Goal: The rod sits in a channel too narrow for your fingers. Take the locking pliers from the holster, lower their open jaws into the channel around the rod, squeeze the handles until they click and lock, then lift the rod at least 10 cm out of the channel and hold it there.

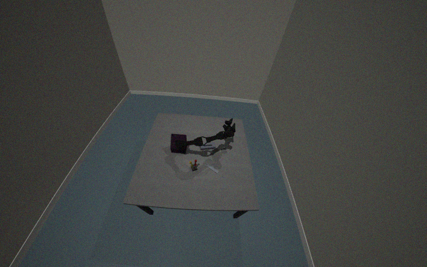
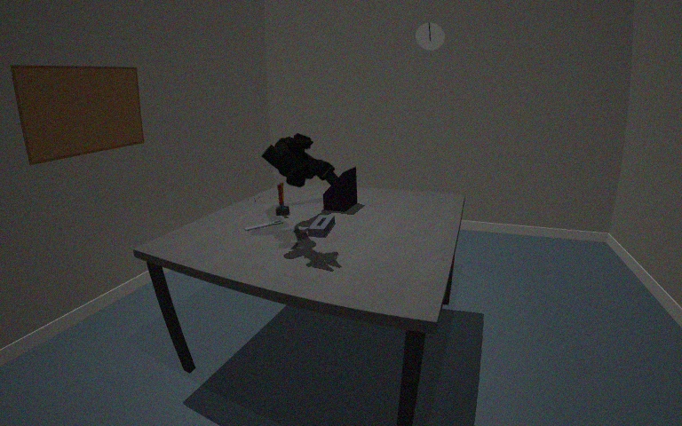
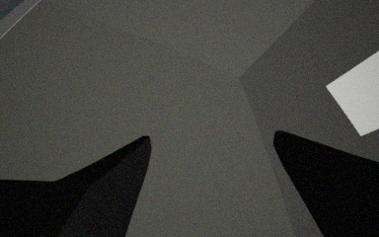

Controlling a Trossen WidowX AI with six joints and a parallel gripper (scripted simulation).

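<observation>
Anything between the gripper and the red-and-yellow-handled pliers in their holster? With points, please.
Nothing visible. The open black gripper (image 1: 231, 124) (image 3: 212, 139) is raised, away from the pliers with red and yellow handles (image 1: 195, 162) (image 2: 281, 193), upright in a small dark holster (image 1: 194, 168) (image 2: 282, 210). The flat white strip (image 1: 212, 168) (image 2: 263, 225) lies beside that holster, low on the table.

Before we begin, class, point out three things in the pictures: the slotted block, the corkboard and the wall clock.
Slotted block (image 1: 208, 148) (image 2: 317, 229): top and exterior views, top face beside the slot.
Corkboard (image 2: 77, 114): exterior view, middle of its brown face.
Wall clock (image 2: 433, 42): exterior view, pale dial.
</observation>
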